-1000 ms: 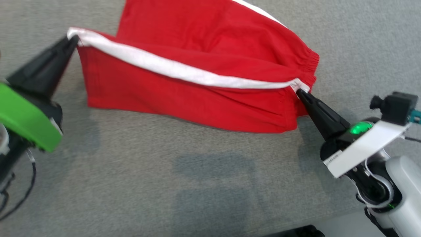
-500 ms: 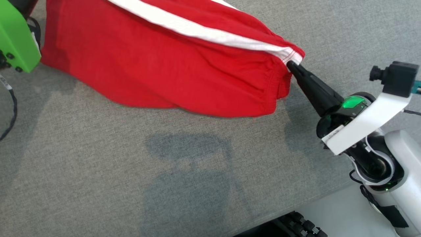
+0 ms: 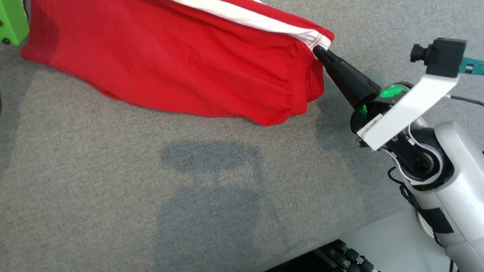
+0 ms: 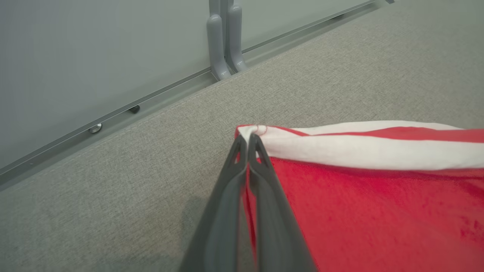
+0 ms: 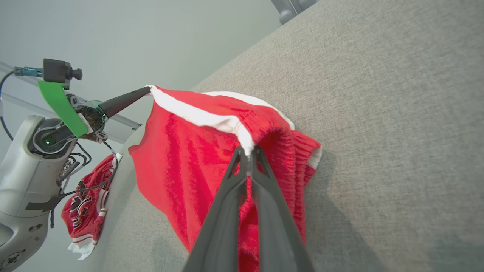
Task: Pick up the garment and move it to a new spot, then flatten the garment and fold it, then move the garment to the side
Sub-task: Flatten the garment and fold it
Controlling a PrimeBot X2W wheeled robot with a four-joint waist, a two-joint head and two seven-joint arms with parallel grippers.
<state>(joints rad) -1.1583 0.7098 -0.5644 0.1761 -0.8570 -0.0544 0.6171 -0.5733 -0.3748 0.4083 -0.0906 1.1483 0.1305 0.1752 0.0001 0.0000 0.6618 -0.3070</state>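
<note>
Grey woven cloth covers the bench (image 3: 113, 196), and the robot's shadow (image 3: 215, 181) lies on it between the garment and the near edge; along the far edge stand pale grey panels (image 4: 94, 56) joined by a grey post (image 4: 223, 41); a second red garment (image 5: 85, 211) with white and dark markings hangs over the bench's edge beneath the left arm, well apart from the work. The red garment (image 3: 181, 64), a pair of shorts with a white side stripe (image 3: 245, 17), is held up taut between both claws, its lower folds sagging onto the bench; its long axis runs from the robot's left to its right, stripe uppermost, gathered waistband (image 3: 306, 79) toward the right. The left gripper (image 4: 248, 138) is pinched tight on the stripe's hem corner; the right gripper (image 3: 317, 49) is clamped on the stripe's end at the waistband, fingers pressed together.
</note>
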